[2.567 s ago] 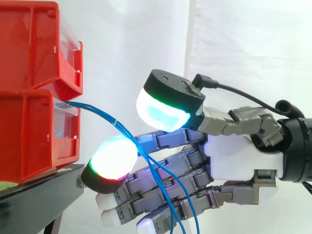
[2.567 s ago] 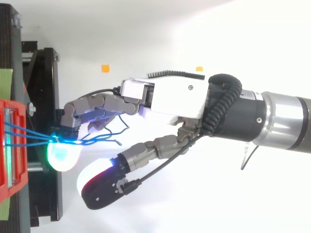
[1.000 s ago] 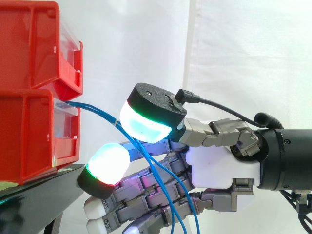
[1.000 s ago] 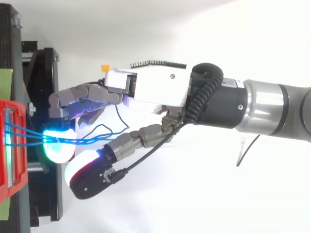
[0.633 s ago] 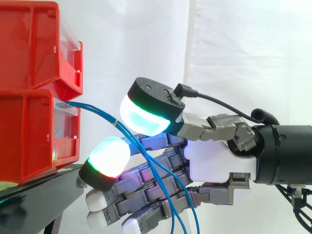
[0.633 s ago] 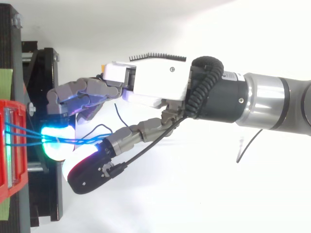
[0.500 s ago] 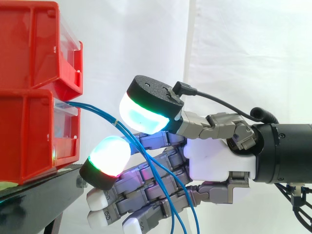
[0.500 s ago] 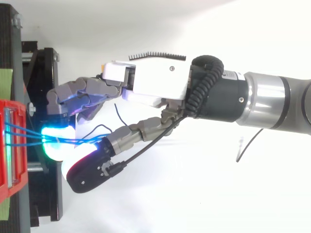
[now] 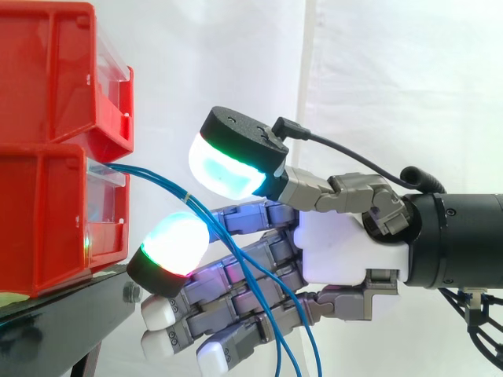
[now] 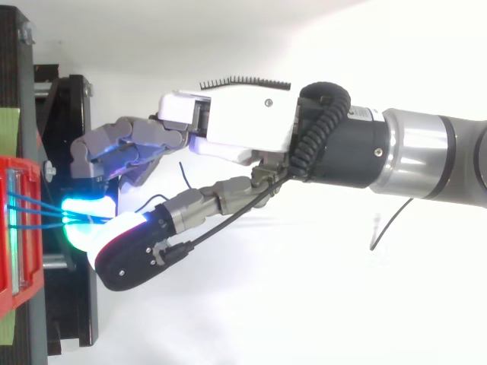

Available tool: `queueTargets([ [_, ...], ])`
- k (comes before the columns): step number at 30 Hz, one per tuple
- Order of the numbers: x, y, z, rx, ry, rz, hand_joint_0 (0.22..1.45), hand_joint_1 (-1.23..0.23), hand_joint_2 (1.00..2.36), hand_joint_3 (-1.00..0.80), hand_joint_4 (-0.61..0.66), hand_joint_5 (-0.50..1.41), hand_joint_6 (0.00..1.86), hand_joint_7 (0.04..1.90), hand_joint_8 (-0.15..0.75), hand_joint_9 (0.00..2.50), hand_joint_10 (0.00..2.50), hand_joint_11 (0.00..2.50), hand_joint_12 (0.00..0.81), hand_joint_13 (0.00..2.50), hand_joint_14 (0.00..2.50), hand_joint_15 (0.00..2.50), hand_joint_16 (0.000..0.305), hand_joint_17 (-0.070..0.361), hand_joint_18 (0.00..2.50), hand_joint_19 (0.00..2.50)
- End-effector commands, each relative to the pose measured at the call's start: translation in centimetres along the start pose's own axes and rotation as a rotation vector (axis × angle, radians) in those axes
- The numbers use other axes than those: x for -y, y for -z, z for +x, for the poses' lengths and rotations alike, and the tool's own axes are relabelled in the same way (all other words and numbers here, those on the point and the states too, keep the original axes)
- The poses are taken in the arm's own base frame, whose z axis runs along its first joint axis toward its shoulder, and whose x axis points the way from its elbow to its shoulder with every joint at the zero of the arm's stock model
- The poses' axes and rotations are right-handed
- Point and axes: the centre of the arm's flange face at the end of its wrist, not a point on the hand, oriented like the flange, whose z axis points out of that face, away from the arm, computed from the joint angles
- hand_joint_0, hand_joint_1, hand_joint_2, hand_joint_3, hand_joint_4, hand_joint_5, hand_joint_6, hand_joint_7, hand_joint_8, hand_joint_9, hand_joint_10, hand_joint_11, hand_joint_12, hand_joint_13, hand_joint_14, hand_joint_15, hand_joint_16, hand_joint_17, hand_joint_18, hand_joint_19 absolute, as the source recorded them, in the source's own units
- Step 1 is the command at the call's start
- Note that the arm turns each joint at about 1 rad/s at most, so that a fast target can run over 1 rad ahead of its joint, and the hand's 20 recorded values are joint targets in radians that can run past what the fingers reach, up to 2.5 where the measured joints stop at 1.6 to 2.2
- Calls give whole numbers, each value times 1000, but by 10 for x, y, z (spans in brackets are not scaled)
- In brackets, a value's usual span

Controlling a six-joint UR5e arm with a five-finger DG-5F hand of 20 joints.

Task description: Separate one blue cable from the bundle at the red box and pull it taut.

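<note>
Cyan-white light is given off by the thumb pad (image 9: 228, 169), which is seen nearest in the side view, raised above and just to the right of the blue cables (image 9: 186, 199). The hand (image 9: 338, 247) is held released. Its fingers (image 9: 208, 314) are stretched out nearly straight toward the bins and slope slightly downward. A gap is kept between the thumb pad and the green-and-red glowing fingertip (image 9: 174, 243) below it. The blue cables are passed through that gap, and no strand is seen to be pinched or drawn apart from the others. The cables are led out of the top front of the lower red bin (image 9: 47, 220) and are gathered together at one spot between the two glowing pads. From there they are fanned downward in slack curves across the front of the fingers, until they are cut off by the lower edge of the view. In the top view the blue cables (image 10: 57, 219) are seen to converge from the red bins to a point at the glowing fingertip, with the thumb laid over that same spot. A second red bin (image 9: 47, 71) is stacked on the first. Both are carried on the black stand (image 9: 71, 314), and farthest back the white curtain (image 9: 393, 78) is hung behind everything.
</note>
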Motion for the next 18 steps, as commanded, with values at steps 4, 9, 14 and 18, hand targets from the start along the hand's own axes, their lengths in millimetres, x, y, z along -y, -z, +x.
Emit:
queueTargets([
  [4,-2,0,-5,-2,6,0,553,-534,1000,-500,235,-188,665,1103,337,660,18,676,422,542,14,380,57,129,590,554],
  [9,0,0,-6,-3,12,2,558,-551,1000,-500,237,-188,669,1096,337,664,17,687,423,544,14,378,57,128,593,554],
  [14,-1,-1,-7,-4,14,1,579,-596,1004,-448,237,-191,685,1086,334,668,18,690,419,549,14,387,56,127,594,556],
  [18,-1,-1,-7,-4,14,1,588,-615,1006,-421,228,-195,711,1052,336,671,19,688,418,553,14,384,56,126,597,556],
])
